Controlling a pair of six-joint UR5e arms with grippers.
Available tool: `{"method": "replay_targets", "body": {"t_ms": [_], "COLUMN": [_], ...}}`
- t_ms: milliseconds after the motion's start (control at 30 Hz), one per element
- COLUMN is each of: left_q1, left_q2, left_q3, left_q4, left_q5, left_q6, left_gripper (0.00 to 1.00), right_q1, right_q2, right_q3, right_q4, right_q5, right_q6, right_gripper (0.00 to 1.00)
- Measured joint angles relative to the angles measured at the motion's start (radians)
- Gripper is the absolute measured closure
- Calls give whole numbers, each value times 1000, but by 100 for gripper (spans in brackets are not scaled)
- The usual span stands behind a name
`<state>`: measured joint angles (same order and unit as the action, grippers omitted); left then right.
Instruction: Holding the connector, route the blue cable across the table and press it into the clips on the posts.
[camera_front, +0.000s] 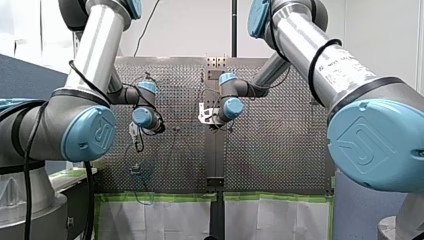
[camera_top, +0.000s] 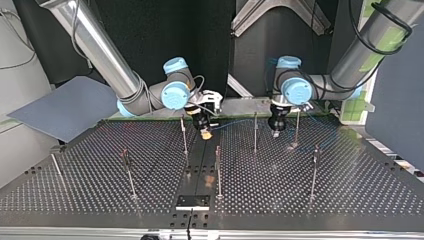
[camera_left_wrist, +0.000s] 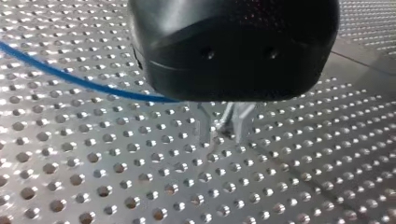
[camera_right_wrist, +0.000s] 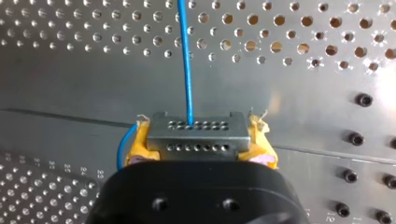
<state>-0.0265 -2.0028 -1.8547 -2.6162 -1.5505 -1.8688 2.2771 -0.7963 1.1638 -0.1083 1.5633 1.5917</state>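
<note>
Between my right gripper's (camera_right_wrist: 198, 145) clamped yellow pads (camera_right_wrist: 140, 147) sits the stiff grey perforated connector (camera_right_wrist: 198, 133), the surest hold; its thin blue cable (camera_right_wrist: 185, 60) seems taut.

ROBOTICS LAB: Two industrial arms of silver tube with pale blue joint caps, my left arm (camera_front: 95, 45) and my right arm (camera_front: 320, 55), reach over a perforated metal table (camera_top: 350, 190) studded with thin upright metal posts (camera_top: 218, 172). A strip of green masking tape (camera_front: 150, 197) lines the table's near edge in the front view, with white sheets (camera_front: 160, 220) hanging below it. Loose black cables (camera_front: 90, 200) trail off the arms, and in the top view a black backdrop (camera_top: 200, 40) stands behind them.
</note>
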Motion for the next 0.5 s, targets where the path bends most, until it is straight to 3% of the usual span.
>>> {"method": "replay_targets", "body": {"t_ms": [33, 67, 233, 500], "left_q1": [-2, -4, -20, -54], "left_q2": [0, 0, 6, 57], "left_q3": [0, 0, 0, -15], "left_q4": [-12, -21, -75, -154], "left_q5": [-1, -2, -32, -67], "left_q6": [10, 18, 61, 88], "left_gripper": [12, 0, 0, 0], "right_q1": [1, 2, 6, 11], "right_q2": [0, 0, 0, 0], "right_q3": [0, 0, 0, 0], "right_q4": [0, 1, 4, 7], "right_q5": [0, 0, 0, 0], "right_q6": [0, 0, 2, 3], "right_gripper": [100, 100, 100, 100]}}
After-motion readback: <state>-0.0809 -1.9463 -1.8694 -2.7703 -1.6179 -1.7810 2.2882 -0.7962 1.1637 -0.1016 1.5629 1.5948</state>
